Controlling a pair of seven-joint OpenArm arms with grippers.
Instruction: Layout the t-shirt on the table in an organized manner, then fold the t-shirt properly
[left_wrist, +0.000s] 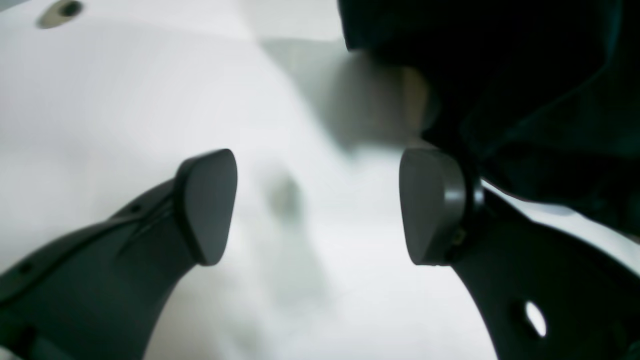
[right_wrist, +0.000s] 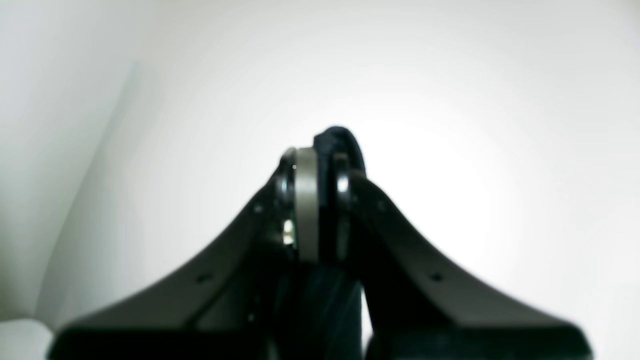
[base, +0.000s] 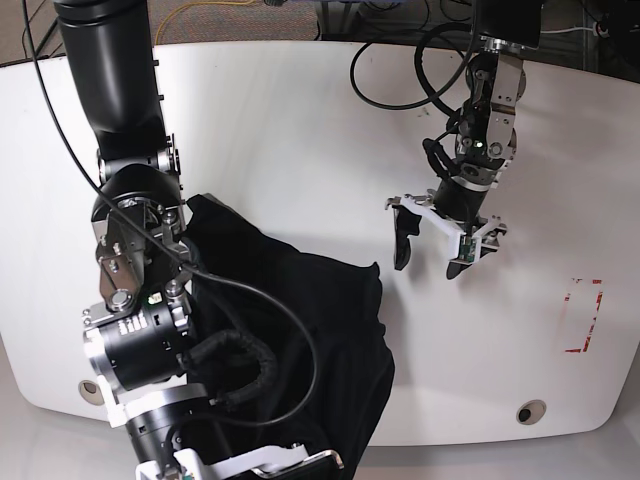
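Base view: the t-shirt (base: 300, 330) lies bunched at the counter's (base: 300, 120) lower left. The right gripper (right_wrist: 322, 200) has its fingers clamped on cloth; the left gripper (base: 432, 238) hangs spread, empty. It should take an opposite edge, then both pull outward evenly.

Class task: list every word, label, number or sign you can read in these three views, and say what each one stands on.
None can be read.
The table bears only red corner marks, with no letters.
The t-shirt shows no print.
The arm housing shows nothing legible.
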